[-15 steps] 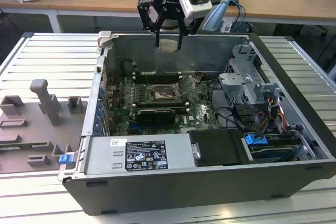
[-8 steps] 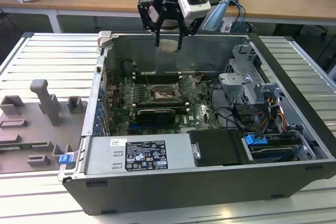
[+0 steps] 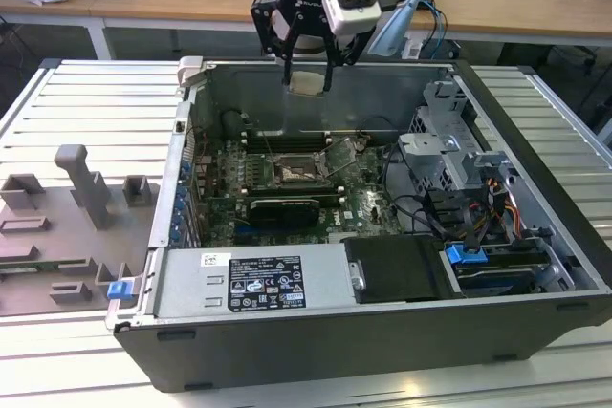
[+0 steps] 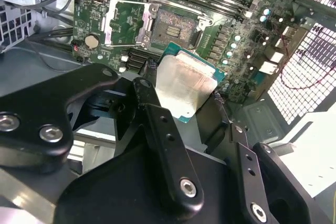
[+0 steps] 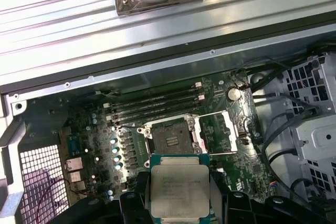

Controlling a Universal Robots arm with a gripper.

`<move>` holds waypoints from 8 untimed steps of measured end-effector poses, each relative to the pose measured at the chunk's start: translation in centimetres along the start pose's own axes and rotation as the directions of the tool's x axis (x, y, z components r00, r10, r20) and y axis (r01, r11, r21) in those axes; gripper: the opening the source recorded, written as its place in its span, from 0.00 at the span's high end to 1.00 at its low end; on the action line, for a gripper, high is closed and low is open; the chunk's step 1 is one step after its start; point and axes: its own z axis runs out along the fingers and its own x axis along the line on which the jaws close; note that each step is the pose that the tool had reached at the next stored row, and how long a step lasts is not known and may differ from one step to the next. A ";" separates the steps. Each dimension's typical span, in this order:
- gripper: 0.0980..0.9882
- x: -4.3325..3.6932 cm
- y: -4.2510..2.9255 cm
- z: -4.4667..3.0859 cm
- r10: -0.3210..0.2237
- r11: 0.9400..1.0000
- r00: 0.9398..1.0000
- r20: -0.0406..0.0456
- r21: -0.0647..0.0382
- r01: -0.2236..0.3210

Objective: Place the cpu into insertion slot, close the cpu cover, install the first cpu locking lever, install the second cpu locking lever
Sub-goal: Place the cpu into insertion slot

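My gripper [image 3: 306,78] hangs above the open computer case, near its back wall, and is shut on the cpu [image 3: 306,82]. The cpu [image 4: 181,85] is a flat square chip with a pale metal top [image 5: 179,184], pinched at two opposite edges between the black fingers [image 4: 152,103]. Below it on the green board lies the insertion slot [image 3: 292,172], dark centre uncovered [image 4: 173,24] [image 5: 170,139]. The cpu cover [image 4: 123,22] is swung open beside the slot [image 5: 216,132]. The cpu is well above the slot and touches nothing.
A long black card [image 3: 284,209] lies in front of the slot, and memory slots [image 5: 157,103] run behind it. The power supply [image 3: 253,279] fills the case front, with a drive cage [image 3: 459,155] and cables on the exterior view's right. A grey fixture [image 3: 76,207] stands outside the case.
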 end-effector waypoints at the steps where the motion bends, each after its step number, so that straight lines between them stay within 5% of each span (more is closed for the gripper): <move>1: 0.50 0.00 0.00 0.00 0.005 1.000 1.000 0.000 0.000 -0.005; 8: 0.50 0.00 0.00 0.00 0.041 0.999 0.999 0.004 -0.001 -0.041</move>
